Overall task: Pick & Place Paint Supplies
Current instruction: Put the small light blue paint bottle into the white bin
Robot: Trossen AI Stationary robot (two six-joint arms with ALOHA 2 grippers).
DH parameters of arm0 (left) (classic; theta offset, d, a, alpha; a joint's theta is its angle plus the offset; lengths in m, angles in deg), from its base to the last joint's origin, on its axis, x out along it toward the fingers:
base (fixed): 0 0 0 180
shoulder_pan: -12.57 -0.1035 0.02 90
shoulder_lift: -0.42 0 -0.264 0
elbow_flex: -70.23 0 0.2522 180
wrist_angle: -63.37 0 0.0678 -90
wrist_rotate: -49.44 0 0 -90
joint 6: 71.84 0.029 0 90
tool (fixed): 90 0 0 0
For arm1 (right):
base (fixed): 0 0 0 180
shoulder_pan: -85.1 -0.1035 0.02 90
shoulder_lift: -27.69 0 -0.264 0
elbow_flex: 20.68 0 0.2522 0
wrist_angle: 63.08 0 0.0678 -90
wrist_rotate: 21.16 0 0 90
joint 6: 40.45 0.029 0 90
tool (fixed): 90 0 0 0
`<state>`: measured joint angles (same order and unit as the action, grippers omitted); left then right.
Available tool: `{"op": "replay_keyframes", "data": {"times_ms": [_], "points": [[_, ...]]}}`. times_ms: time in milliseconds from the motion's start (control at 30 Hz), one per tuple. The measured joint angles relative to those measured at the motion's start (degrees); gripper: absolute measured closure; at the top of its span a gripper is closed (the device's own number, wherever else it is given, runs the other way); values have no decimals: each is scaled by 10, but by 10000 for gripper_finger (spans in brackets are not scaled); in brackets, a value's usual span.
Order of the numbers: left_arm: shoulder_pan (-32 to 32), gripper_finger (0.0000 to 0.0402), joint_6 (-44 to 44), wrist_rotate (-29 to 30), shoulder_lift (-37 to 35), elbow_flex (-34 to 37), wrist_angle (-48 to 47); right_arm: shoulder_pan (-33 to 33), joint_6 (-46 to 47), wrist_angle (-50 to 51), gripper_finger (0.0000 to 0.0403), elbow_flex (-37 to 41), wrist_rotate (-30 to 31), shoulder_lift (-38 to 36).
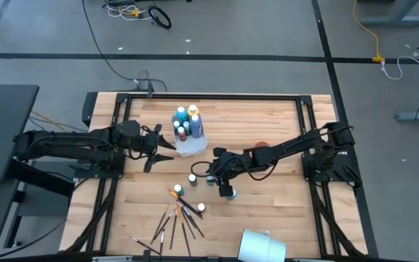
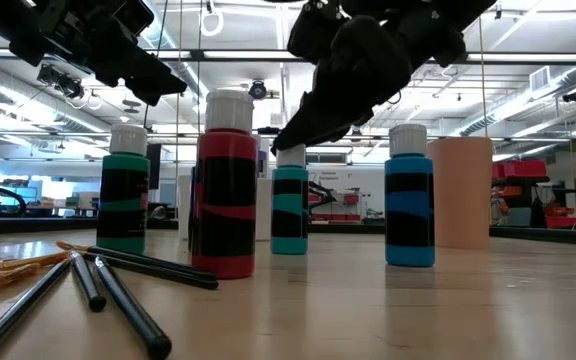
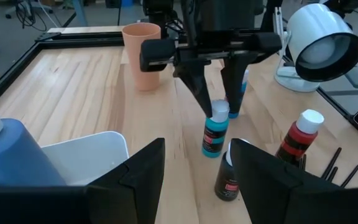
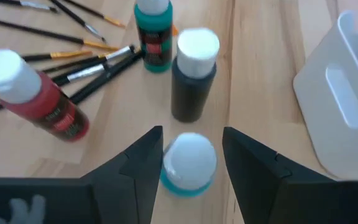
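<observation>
Wooden planks of the table [image 1: 268,211] fill the middle of the high view, with grey floor and cables around it. Near the table's centre stands a teal bottle [image 4: 188,165] with a white cap, and the right gripper [image 4: 188,158] hangs right over it, fingers spread apart on either side of the cap without pressing it; the left wrist view shows the same bottle [image 3: 215,129] between those two dark fingers [image 3: 197,93]. Just beside it stands a dark bottle [image 4: 193,78], and a little farther a green bottle [image 4: 153,34] and a red bottle [image 4: 39,96]. Beyond these, toward the lower middle of the high view, thin brushes [image 1: 180,218] lie scattered on the wood, some crossing one another. A blue bottle [image 2: 409,195] stands apart at the right in the low view. Up the table, a white bin [image 1: 191,145] holds several more bottles [image 1: 188,124] standing upright. The left gripper [image 1: 167,142] hovers just left of that bin with its fingers apart and nothing between them. A peach cup [image 3: 142,55] stands at the right of the table, and a white lamp [image 1: 262,246] sits at the lower edge of the high view.
</observation>
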<state>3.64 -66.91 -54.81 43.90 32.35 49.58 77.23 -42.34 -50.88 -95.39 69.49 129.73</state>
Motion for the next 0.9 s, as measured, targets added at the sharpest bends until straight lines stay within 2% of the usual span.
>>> {"op": "replay_keyframes", "data": {"times_ms": [267, 500, 667, 800, 900], "points": [[0, 210, 0, 0, 0, 0, 0, 6, 5, 15, 237, 0, -1, 0], [0, 210, 0, 0, 0, 0, 0, 7, 5, 9, 287, 0, -13, 0], [0, 210, 0, 0, 0, 0, 0, 12, -2, 6, 287, -2, -51, -21], [0, 210, 0, 0, 0, 0, 0, 27, -37, 8, 272, -21, -46, -56], [0, 210, 0, 0, 0, -1, 3, 44, -79, 5, 279, -48, -19, -65]]}}
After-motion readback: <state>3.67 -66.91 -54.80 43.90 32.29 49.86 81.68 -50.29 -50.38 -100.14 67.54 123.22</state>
